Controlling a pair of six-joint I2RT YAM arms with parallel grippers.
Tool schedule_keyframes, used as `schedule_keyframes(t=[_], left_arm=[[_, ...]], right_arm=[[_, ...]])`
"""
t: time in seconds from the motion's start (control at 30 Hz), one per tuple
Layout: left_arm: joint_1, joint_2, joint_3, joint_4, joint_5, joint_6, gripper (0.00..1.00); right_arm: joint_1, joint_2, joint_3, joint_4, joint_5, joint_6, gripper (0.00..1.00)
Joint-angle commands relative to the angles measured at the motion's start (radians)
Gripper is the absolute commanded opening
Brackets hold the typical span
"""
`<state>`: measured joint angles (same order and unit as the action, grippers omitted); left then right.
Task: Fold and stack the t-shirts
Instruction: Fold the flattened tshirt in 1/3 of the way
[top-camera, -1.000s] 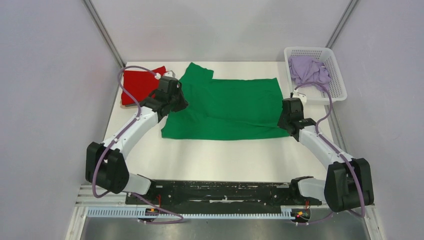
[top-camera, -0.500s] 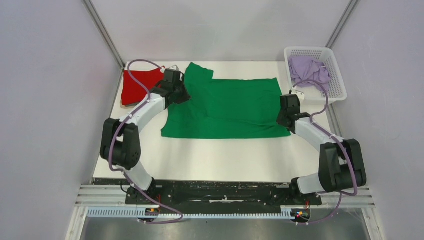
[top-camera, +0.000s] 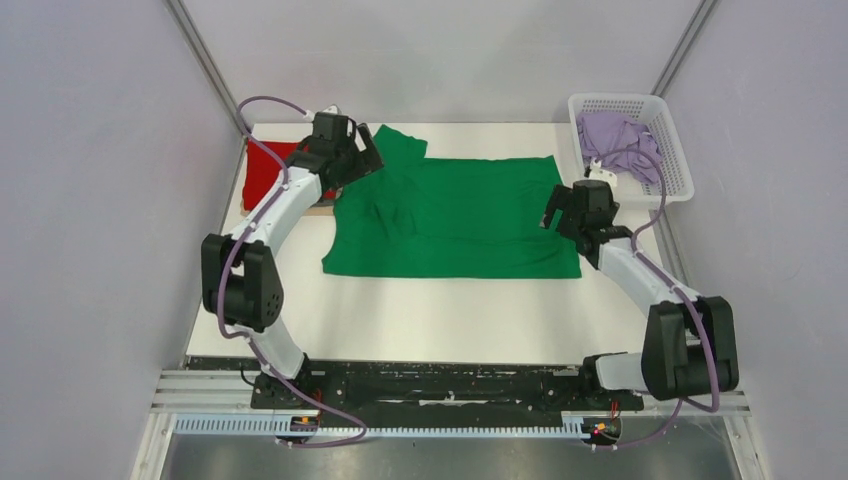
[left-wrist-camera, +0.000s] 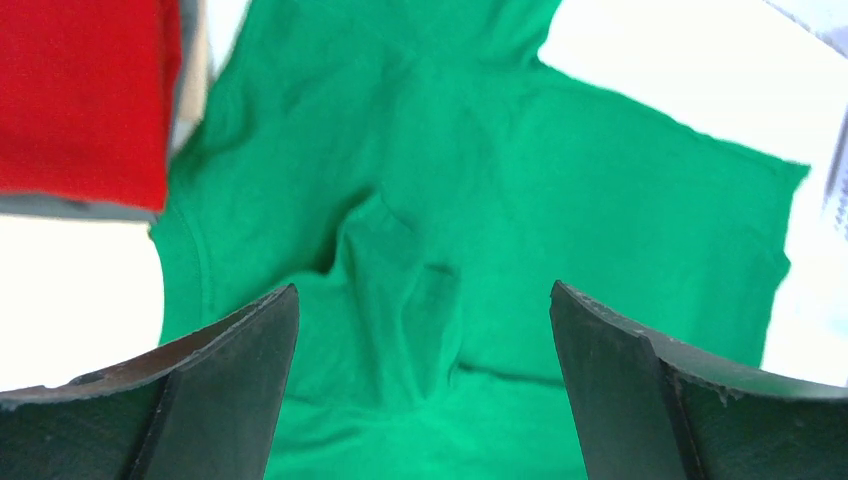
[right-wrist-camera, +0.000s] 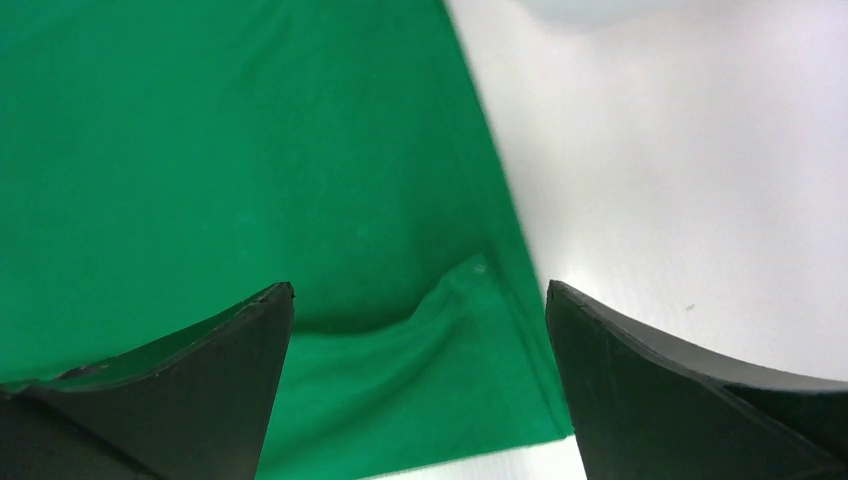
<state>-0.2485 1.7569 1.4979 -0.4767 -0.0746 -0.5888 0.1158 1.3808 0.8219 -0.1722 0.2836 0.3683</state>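
Note:
A bright green t-shirt (top-camera: 455, 215) lies spread on the white table, one long side folded over, a sleeve sticking out at the back left. My left gripper (top-camera: 366, 160) hangs open over its left end, above a wrinkled patch of the green t-shirt (left-wrist-camera: 420, 260), with nothing between the fingers. Over the right hem hovers my right gripper (top-camera: 552, 212), also open and empty, the hem of the green t-shirt (right-wrist-camera: 430, 350) below it. A folded red t-shirt (top-camera: 262, 172) lies at the back left, seen as a red t-shirt (left-wrist-camera: 80, 95) in the left wrist view. The pale lilac t-shirt (top-camera: 616, 138) is bunched in the basket.
A white lattice basket (top-camera: 672, 160) stands at the back right corner of the table (top-camera: 440, 310). Grey walls close in on both sides. The arm bases sit on a black rail (top-camera: 440, 385) at the near edge.
Both grippers have opened and let go of the green t-shirt. The left arm moved back; the right gripper lifted slightly at the right hem.

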Motion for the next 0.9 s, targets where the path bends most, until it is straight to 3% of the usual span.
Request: schedule_keyframes(t=[0.0, 0.13, 0.23, 0.6, 0.87], left_arm=[[-0.005, -0.097, -0.126, 0.051, 0.151, -0.041, 1.0], [-0.006, -0.113, -0.272, 0.156, 0.248, -0.085, 1.0], [-0.005, -0.081, -0.302, 0.173, 0.262, -0.085, 1.0], [0.004, 0.015, -0.403, 0.225, 0.234, -0.094, 1.0], [0.022, 0.02, -0.519, 0.236, 0.23, -0.106, 1.0]], right_arm=[[0.002, -0.114, -0.156, 0.191, -0.254, -0.008, 0.98], [0.014, -0.152, -0.269, 0.338, -0.406, 0.019, 0.98], [0.021, -0.101, -0.251, 0.342, -0.442, 0.01, 0.98], [0.024, 0.174, -0.123, 0.392, -0.351, 0.014, 0.98], [0.024, 0.167, -0.2, 0.307, -0.292, 0.01, 0.98]])
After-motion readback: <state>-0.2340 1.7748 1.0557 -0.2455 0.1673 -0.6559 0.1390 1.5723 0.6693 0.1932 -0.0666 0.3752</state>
